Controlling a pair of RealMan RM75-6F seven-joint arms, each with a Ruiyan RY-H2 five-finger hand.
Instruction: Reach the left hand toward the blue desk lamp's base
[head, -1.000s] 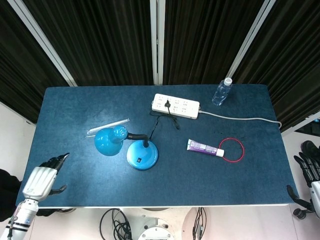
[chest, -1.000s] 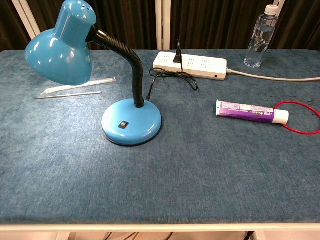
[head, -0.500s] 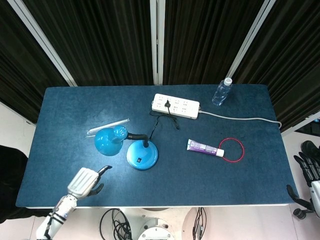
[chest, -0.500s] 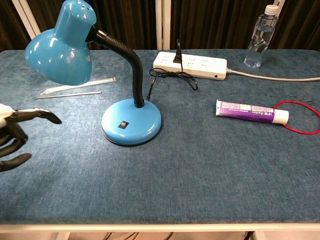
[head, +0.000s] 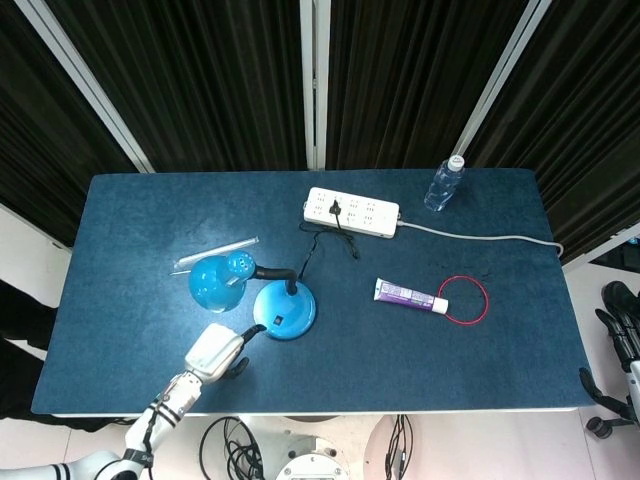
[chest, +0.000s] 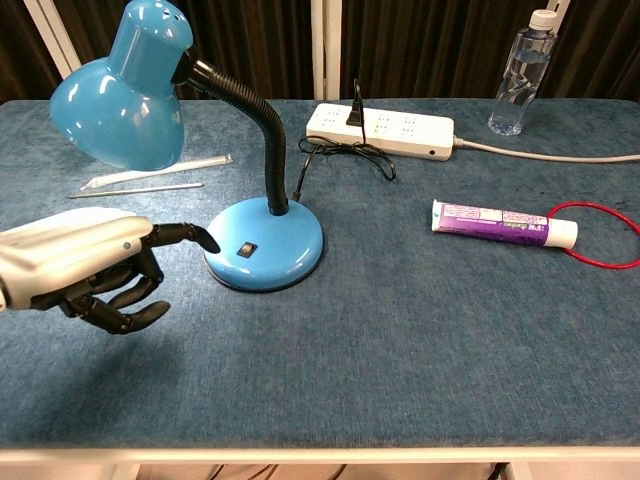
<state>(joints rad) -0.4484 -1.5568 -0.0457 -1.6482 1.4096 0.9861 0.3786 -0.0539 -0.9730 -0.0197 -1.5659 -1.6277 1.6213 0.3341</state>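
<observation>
The blue desk lamp stands left of the table's middle, with its round base (head: 285, 310) (chest: 265, 243) flat on the blue cloth. A black gooseneck leads to the shade (head: 218, 282) (chest: 122, 95), which tilts to the left. My left hand (head: 215, 350) (chest: 90, 265) hovers just left of the base near the front edge and holds nothing. One finger (chest: 190, 236) stretches toward the base rim, its tip a short gap away, and the other fingers are loosely bent. My right hand (head: 622, 335) hangs off the table's right edge, fingers apart and empty.
A white power strip (head: 352, 212) (chest: 380, 130) with the lamp's black cord lies behind the base. A water bottle (head: 445, 183) stands at the back right. A toothpaste tube (chest: 500, 225) and a red ring (chest: 605, 235) lie to the right. Clear straws (chest: 150, 178) lie under the shade.
My left hand has travelled from the table's front left corner rightward to just beside the lamp base, with one finger now stretched out. The right hand has stayed put.
</observation>
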